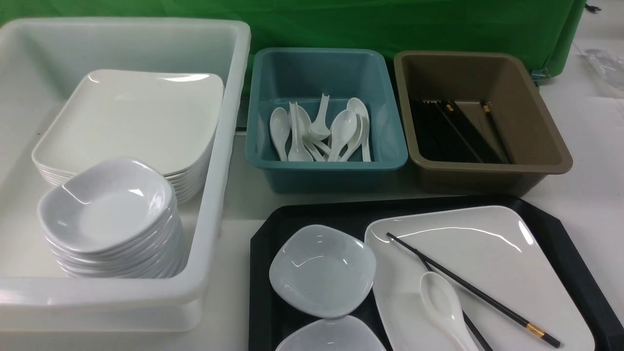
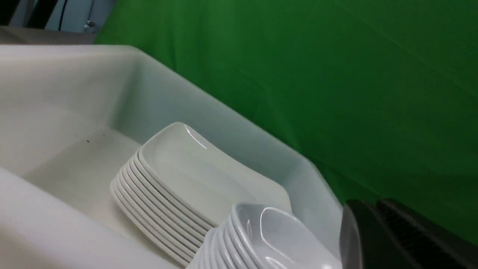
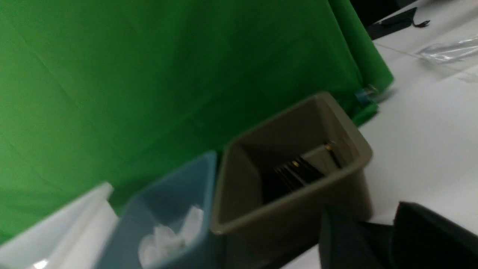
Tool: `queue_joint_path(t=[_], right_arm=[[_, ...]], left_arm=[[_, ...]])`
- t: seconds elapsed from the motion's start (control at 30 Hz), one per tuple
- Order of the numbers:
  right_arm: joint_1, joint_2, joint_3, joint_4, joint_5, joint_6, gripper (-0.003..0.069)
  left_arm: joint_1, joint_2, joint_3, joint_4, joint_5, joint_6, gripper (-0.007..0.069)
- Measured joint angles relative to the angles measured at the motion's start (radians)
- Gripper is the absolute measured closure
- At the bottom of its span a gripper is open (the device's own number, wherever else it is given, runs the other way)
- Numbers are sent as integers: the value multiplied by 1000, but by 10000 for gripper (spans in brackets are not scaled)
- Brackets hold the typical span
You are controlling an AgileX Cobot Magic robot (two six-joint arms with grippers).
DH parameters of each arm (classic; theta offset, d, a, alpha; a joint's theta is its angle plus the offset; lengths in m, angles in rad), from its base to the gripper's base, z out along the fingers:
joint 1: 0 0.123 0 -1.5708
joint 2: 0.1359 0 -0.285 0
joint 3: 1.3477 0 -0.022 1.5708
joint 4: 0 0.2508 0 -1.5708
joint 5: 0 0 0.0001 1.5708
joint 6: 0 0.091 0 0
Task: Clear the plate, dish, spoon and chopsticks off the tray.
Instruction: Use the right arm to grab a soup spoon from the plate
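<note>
Green backdrop [image 1: 438, 24], white tabletop [image 1: 585, 146]; black textured tray [image 1: 261, 292] at 5 o'clock bears glossy white squarish plate [image 1: 487, 253]; left gripper [image 2: 373, 211] closed, right gripper [image 3: 382, 224] jaws slightly apart, both empty.

A wrinkled bright green cloth backdrop [image 1: 438, 24] hangs across the back of the scene, with a small blue clip [image 1: 540, 75] at its lower right corner. In front lies a plain white tabletop [image 1: 592, 146], softly and evenly lit, with crumpled clear plastic sheeting [image 1: 607, 63] at its far right. Past one end of the backdrop, a pale wall [image 2: 74, 16] shows
</note>
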Motion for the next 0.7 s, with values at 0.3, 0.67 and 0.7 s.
queue_joint_path(t=[0.3, 0.67, 0.7], right_arm=[[9, 3, -27, 14, -106, 80, 463], [290, 560, -701, -36, 800, -284, 634], [327, 619, -748, -37, 884, -299, 634]], left_arm=[[0, 1, -177, 178, -83, -274, 607], [0, 545, -758, 220, 826, 31, 607], [0, 593, -776, 192, 889, 84, 607]])
